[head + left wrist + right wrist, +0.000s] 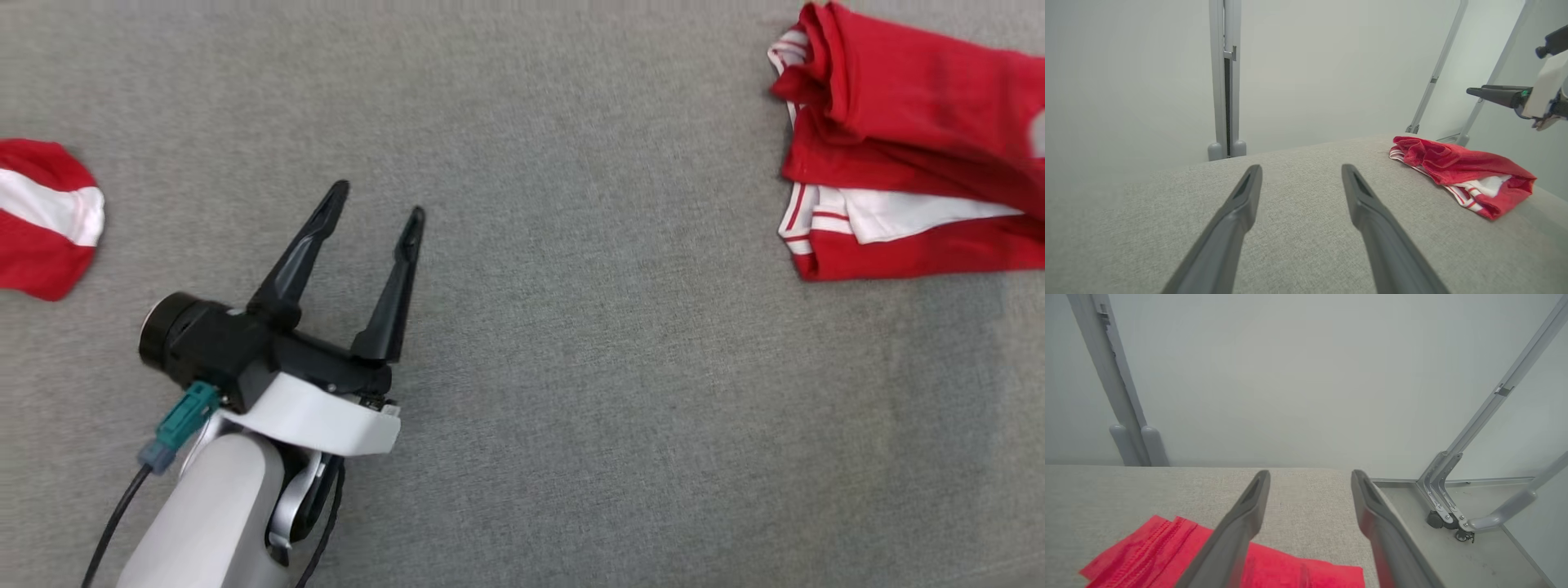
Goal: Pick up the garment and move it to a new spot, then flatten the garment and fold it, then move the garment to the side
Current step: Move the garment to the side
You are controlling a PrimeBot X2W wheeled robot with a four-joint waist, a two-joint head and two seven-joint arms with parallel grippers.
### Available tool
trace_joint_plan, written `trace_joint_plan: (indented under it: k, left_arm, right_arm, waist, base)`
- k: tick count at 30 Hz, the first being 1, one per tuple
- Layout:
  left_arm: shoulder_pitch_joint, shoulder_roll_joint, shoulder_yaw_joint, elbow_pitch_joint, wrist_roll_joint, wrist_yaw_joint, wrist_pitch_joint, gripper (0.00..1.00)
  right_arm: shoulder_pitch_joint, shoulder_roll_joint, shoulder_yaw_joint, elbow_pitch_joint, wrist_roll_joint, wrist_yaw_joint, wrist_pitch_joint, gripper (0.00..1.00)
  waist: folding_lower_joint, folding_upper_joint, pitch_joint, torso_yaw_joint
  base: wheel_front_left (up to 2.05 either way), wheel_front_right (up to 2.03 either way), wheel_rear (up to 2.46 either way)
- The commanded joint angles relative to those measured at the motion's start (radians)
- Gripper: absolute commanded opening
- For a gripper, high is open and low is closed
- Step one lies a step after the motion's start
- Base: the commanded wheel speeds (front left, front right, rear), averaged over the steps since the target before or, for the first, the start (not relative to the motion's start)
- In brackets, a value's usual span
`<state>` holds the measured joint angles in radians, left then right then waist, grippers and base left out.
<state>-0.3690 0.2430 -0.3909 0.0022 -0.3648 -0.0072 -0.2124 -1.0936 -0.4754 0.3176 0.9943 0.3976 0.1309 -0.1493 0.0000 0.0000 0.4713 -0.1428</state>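
Folded red-and-white garment (906, 147) lies upper right in the head view, on the grey surface (571, 367) — long axis across the frame, bunched end leftward. Left gripper (377, 201) stands wide, empty; right gripper (1310, 473) is spread wide too — above the garment, holding nothing.

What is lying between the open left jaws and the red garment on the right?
Only bare grey fabric surface, up to the garment; the head view shows it.

surface: grey fabric tabletop (571, 425) | left edge: red-and-white cloth lump (41, 216) | behind: pale wall (1331, 61), grey upright post (1224, 81)
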Motion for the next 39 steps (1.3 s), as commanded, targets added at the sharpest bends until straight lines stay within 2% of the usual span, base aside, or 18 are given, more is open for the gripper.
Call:
trace_joint_plan:
  k: [1, 9, 15, 21, 28, 30, 39]
  left_arm:
    - [0.017, 0.005, 0.011, 0.006, -0.009, 0.006, -0.009, 1.0]
    - [0.125, 0.033, 0.095, 0.047, -0.051, 0.041, -0.037, 1.0]
    - [0.224, 0.058, 0.15, 0.053, -0.08, 0.073, -0.043, 1.0]
    - [0.317, 0.063, 0.17, 0.054, -0.098, 0.1, -0.045, 1.0]
    - [0.39, 0.057, 0.193, 0.042, -0.11, 0.124, -0.048, 1.0]
    - [0.413, 0.054, 0.201, 0.037, -0.112, 0.132, -0.049, 1.0]
    - [0.438, 0.045, 0.198, 0.019, -0.106, 0.143, -0.05, 1.0]
  right_arm:
    - [0.02, 0.018, 0.004, -0.001, 0.0, 0.0, -0.02, 1.0]
    - [0.191, 0.074, 0.046, -0.141, 0.047, 0.0, -0.1, 1.0]
    - [0.386, 0.073, 0.048, -0.315, 0.074, 0.0, -0.108, 1.0]
    - [0.611, 0.061, -0.01, -0.491, 0.057, 0.0, -0.113, 1.0]
    - [0.843, 0.09, -0.11, -0.67, 0.013, 0.0, -0.106, 1.0]
    - [0.921, 0.116, -0.142, -0.725, 0.004, 0.0, -0.1, 1.0]
    - [1.034, 0.171, -0.185, -0.837, -0.031, 0.0, -0.063, 1.0]
  waist:
    - [0.0, 0.0, -0.053, 0.028]
    - [0.0, 0.0, -0.256, 0.101]
    - [0.0, 0.0, -0.386, 0.151]
    - [0.0, 0.0, -0.481, 0.183]
    - [0.0, 0.0, -0.513, 0.199]
    - [0.0, 0.0, -0.518, 0.201]
    - [0.0, 0.0, -0.513, 0.19]
  base:
    - [0.0, 0.0, 0.0]
    - [0.0, 0.0, 0.0]
    - [0.0, 0.0, 0.0]
    - [0.0, 0.0, 0.0]
    - [0.0, 0.0, 0.0]
    - [0.0, 0.0, 0.0]
    - [0.0, 0.0, 0.0]
